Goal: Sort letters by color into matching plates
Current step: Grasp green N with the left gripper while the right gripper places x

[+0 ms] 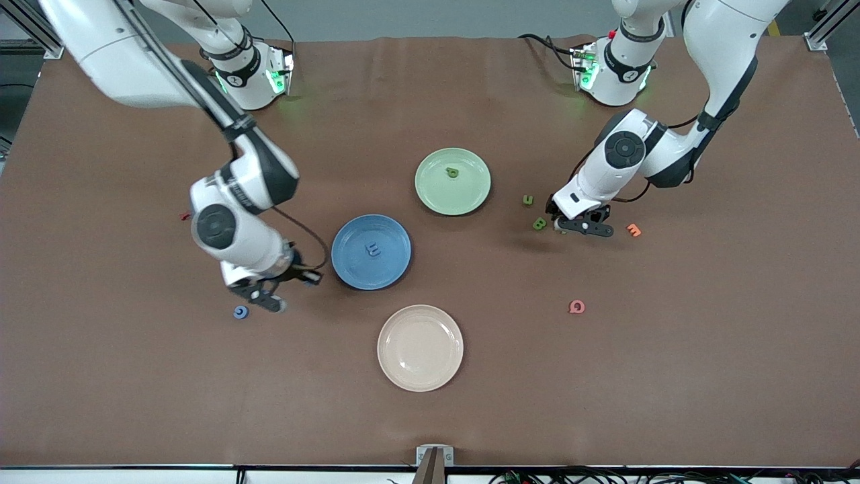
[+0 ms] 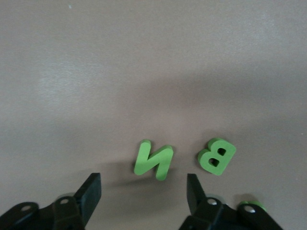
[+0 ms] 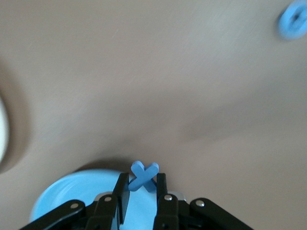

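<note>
Blue plate (image 3: 62,196): in the right wrist view, cut off by the bottom edge and partly covered by the right gripper's black fingers (image 3: 121,194).
Round blue letter (image 3: 293,21): blurred, clipped by the upper right edge of that view; its shape cannot be told.
Cream-beige plate (image 3: 2,129): only a pale sliver at that view's left edge.
Small red thing (image 1: 184,216): front view, middle left, right beside the right arm.
Left gripper (image 2: 144,189): fingers cut off at the left wrist view's bottom edge.
</note>
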`<state>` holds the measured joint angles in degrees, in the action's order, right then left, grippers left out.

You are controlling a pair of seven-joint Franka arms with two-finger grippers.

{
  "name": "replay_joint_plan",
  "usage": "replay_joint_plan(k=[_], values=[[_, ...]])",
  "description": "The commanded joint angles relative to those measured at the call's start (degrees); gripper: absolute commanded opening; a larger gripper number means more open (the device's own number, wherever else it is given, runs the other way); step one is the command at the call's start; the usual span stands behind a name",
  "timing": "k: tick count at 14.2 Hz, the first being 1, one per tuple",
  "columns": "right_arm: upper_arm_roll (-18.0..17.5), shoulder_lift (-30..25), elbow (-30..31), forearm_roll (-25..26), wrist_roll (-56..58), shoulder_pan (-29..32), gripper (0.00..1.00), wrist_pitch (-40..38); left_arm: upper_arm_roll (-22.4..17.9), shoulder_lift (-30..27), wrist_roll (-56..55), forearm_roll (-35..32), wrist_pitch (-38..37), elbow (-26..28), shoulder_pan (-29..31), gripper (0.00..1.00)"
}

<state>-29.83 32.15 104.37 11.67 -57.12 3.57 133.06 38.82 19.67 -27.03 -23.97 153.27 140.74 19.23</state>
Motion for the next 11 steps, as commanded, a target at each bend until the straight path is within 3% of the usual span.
replay_joint_plan(k=[1, 5, 6, 7, 8, 11], values=[[0.30, -0.16, 0.57, 1.08, -10.09, -5.13, 0.00, 2.72, 0.38, 1.42, -0.13, -1.52, 1.94, -0.20, 0.55, 0.70], [0.57, 1.33, 0.83, 1.52, -18.10, -9.45, 0.02, 7.04, 0.11, 3.52, -0.82, -5.63, 2.38, -1.25, 0.72, 0.67], [0.57, 1.42, 0.83, 1.52, -18.38, -9.81, 0.27, 6.95, 0.11, 4.14, -0.92, -6.00, 2.82, -1.43, 0.72, 0.67], [0.57, 1.51, 0.83, 1.43, -18.64, -9.72, 0.90, 6.95, 0.02, 4.41, -0.92, -6.09, 3.09, -1.60, 0.72, 0.65], [0.57, 1.43, 0.83, 1.43, -18.82, -9.72, 1.00, 6.69, -0.06, 4.41, -0.83, -6.09, 3.18, -1.69, 0.72, 0.62], [0.57, 1.43, 0.66, 1.43, -18.47, -9.11, 1.00, 6.34, -0.06, 4.59, -0.83, -6.26, 3.53, -1.78, 0.72, 0.55]])
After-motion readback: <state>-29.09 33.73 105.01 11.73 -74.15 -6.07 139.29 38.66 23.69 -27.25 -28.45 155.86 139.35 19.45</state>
